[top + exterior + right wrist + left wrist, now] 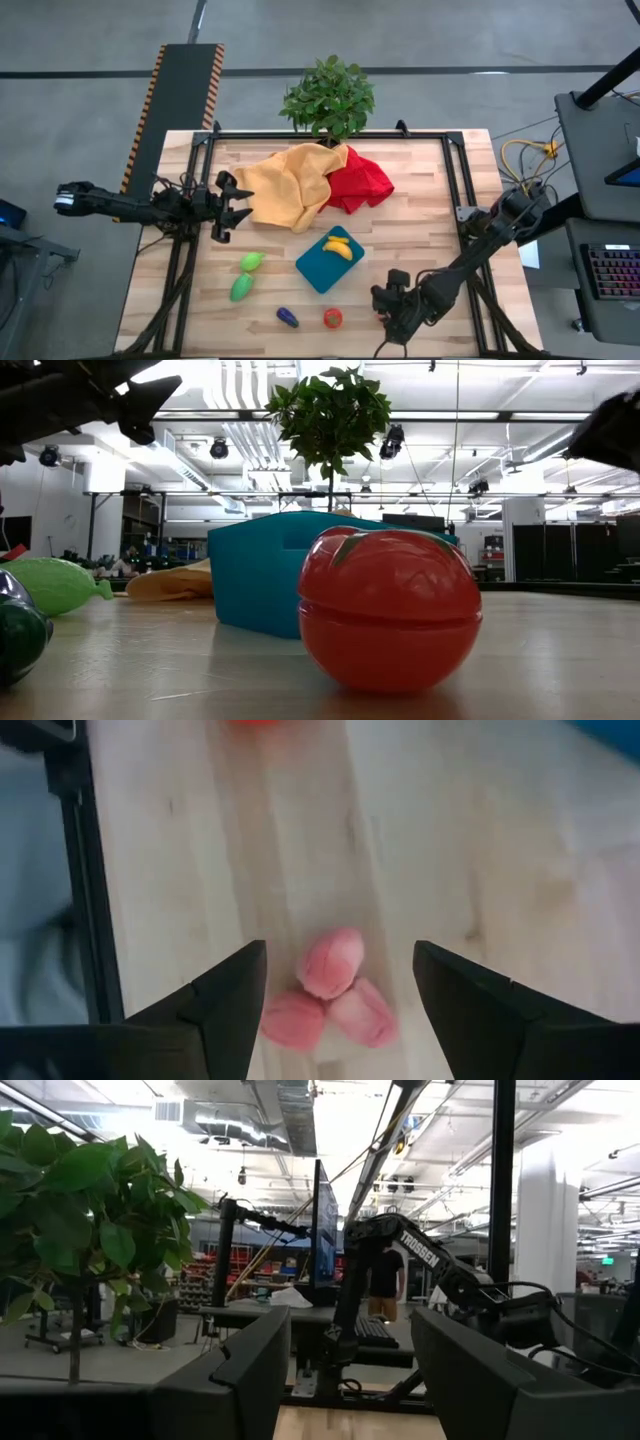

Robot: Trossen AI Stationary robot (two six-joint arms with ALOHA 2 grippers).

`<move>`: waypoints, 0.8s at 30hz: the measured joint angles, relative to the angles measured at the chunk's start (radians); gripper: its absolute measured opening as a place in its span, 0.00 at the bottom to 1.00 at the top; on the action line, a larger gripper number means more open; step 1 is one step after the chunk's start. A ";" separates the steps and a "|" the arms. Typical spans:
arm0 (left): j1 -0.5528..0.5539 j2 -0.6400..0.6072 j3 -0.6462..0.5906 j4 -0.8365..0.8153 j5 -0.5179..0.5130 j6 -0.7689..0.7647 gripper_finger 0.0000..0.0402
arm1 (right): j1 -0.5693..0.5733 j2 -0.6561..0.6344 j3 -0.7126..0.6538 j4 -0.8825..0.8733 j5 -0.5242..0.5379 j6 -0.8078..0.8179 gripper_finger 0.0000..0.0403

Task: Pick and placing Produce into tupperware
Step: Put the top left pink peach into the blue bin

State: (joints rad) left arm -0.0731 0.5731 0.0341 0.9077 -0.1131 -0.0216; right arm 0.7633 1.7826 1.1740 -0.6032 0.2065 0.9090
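Note:
The teal tupperware point(322, 268) lies mid-table with the yellow banana point(338, 247) inside it. Two green pieces point(251, 261) point(241, 288), the purple eggplant point(287, 317) and the red tomato point(332, 318) rest on the table near its near edge. The pink-red berry point(330, 990) lies on the wood, hidden in the high view by my right gripper point(392, 305). My right gripper point(340, 960) points down over it, open, one finger on either side and not touching. My left gripper point(225, 205) hangs open above the table's left side, beside the yellow cloth point(285, 185).
A red cloth point(362, 180) and the yellow cloth lie bunched at the far side, in front of a potted plant point(330, 95). Black frame rails point(455, 190) run along the table's sides. Bare wood shows to the right of the tupperware.

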 joint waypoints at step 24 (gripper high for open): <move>0.000 0.028 0.000 0.002 -0.001 0.002 0.49 | -0.003 0.103 0.000 0.035 -0.049 -0.036 0.60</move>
State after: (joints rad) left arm -0.0731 0.6006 0.0341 0.9098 -0.1139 -0.0199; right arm 0.7605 1.8857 1.1740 -0.5684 0.1577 0.8733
